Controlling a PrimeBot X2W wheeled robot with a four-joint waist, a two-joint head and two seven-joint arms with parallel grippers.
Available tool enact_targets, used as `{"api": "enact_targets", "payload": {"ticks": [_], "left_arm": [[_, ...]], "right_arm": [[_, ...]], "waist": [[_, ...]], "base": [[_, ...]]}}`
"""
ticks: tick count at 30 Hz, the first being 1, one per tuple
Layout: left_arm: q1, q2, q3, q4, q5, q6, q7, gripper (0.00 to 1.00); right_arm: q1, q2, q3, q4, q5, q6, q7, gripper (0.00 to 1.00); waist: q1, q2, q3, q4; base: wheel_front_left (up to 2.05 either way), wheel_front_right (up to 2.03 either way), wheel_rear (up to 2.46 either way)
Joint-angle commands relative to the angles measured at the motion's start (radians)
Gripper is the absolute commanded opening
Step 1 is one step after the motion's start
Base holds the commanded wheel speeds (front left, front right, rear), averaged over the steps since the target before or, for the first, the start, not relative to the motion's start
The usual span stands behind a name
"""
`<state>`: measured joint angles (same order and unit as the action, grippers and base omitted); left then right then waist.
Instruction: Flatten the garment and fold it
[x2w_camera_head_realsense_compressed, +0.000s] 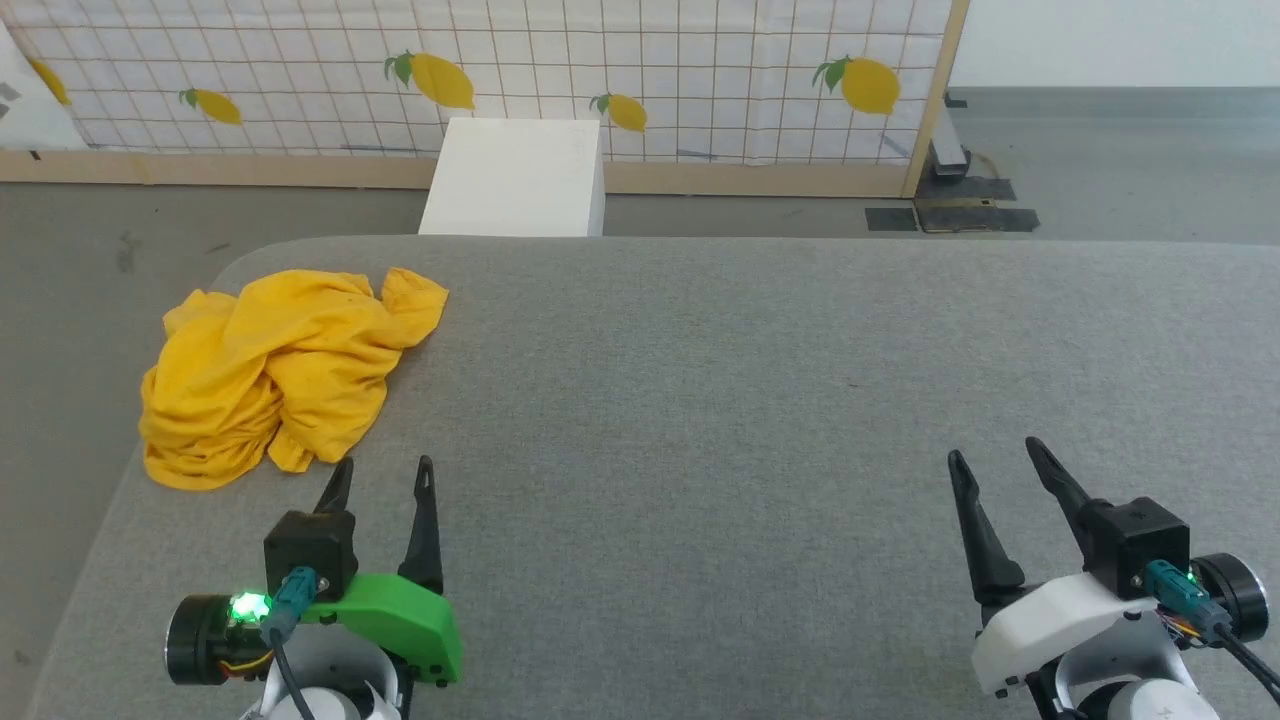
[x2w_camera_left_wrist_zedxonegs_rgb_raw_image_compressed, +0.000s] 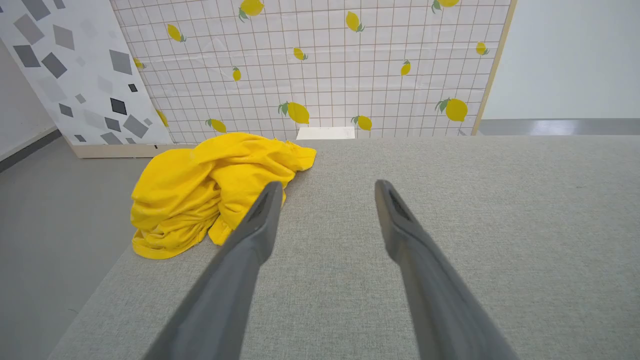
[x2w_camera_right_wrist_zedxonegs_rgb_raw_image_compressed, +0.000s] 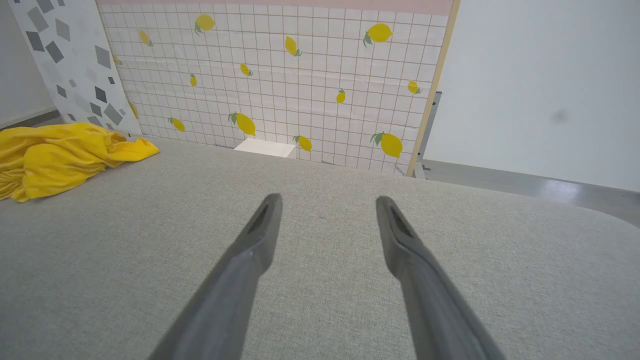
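Observation:
The garment (x2w_camera_head_realsense_compressed: 270, 375) is a bright yellow crumpled heap at the far left of the grey table (x2w_camera_head_realsense_compressed: 760, 400), partly over the left edge; its print is hidden in the folds. My left gripper (x2w_camera_head_realsense_compressed: 385, 470) stands open just short of the heap's near side, nothing between its fingers. In the left wrist view the garment (x2w_camera_left_wrist_zedxonegs_rgb_raw_image_compressed: 210, 190) lies ahead and left of the left gripper (x2w_camera_left_wrist_zedxonegs_rgb_raw_image_compressed: 327, 187), the left fingertip overlapping its edge. My right gripper (x2w_camera_head_realsense_compressed: 990, 455) stands open far to the right over bare table. The right wrist view shows the garment (x2w_camera_right_wrist_zedxonegs_rgb_raw_image_compressed: 65, 160) far left of the right gripper (x2w_camera_right_wrist_zedxonegs_rgb_raw_image_compressed: 327, 200).
A white box (x2w_camera_head_realsense_compressed: 515, 178) stands on the floor behind the table's far edge. A lemon-patterned tiled panel (x2w_camera_head_realsense_compressed: 480, 70) with a wooden frame closes the back. Grey floor (x2w_camera_head_realsense_compressed: 70, 270) lies to the left of the table.

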<state>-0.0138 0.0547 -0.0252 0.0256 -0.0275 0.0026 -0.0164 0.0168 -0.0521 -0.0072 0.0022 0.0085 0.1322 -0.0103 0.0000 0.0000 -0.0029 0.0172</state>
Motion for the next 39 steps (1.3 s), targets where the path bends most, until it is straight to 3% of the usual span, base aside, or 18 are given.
{"api": "enact_targets", "payload": {"ticks": [1,39], "left_arm": [[-0.011,0.002,-0.005,0.007,-0.008,0.01,-0.011,1.0],[-0.022,0.03,-0.04,0.061,-0.077,0.079,-0.08,1.0]], "right_arm": [[-0.004,0.0,-0.002,0.006,0.004,0.0,-0.011,1.0],[-0.024,0.001,-0.007,0.046,0.042,-0.001,-0.072,1.0]], "waist": [[0.0,0.0,0.0,0.009],[0.0,0.0,-0.005,0.235]], "base": [[0.0,0.0,0.0],[0.0,0.0,0.0]]}}
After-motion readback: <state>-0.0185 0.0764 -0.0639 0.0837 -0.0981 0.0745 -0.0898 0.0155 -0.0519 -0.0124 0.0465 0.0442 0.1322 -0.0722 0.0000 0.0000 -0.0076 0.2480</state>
